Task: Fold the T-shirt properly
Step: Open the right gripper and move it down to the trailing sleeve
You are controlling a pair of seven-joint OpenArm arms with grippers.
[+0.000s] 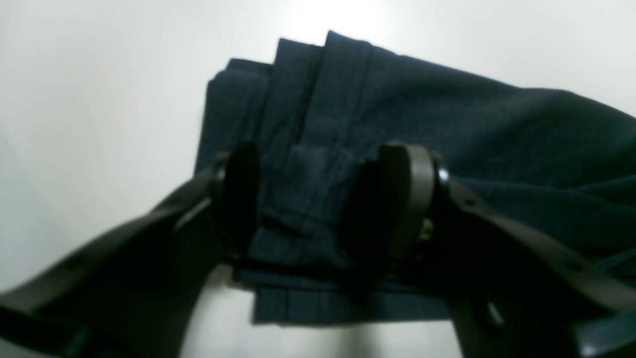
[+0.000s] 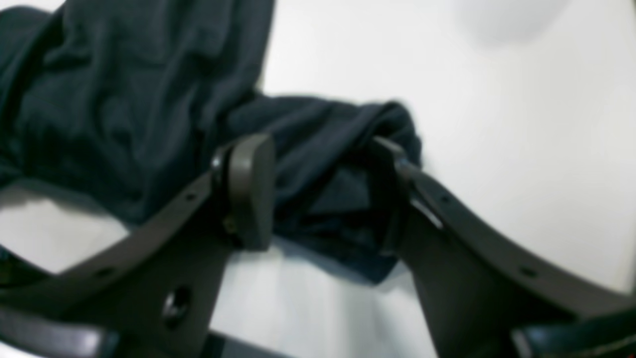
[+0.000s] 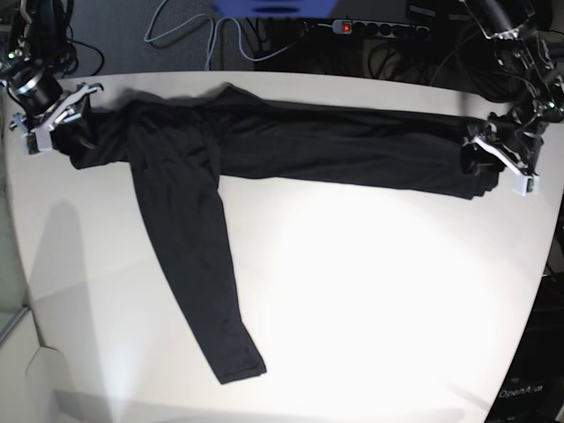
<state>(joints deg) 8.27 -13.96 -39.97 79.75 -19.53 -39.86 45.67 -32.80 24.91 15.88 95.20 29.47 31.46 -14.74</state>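
Note:
The black T-shirt (image 3: pixel 291 145) lies stretched in a long band across the far side of the white table (image 3: pixel 379 291). One long sleeve (image 3: pixel 198 282) runs down toward the front edge. My left gripper (image 3: pixel 500 166) is at the band's right end. In the left wrist view the left gripper (image 1: pixel 323 199) is open, with stacked folds of the T-shirt (image 1: pixel 348 109) lying loose between its pads. My right gripper (image 3: pixel 55 122) is at the band's left end. In its own view the right gripper (image 2: pixel 318 191) is open around a bunched end of the T-shirt (image 2: pixel 124 109).
Black and grey cables and a power strip (image 3: pixel 374 28) lie behind the table's far edge. The table's rounded right edge (image 3: pixel 539 291) passes just below my left gripper. A dark stand (image 3: pixel 533 388) sits at the lower right.

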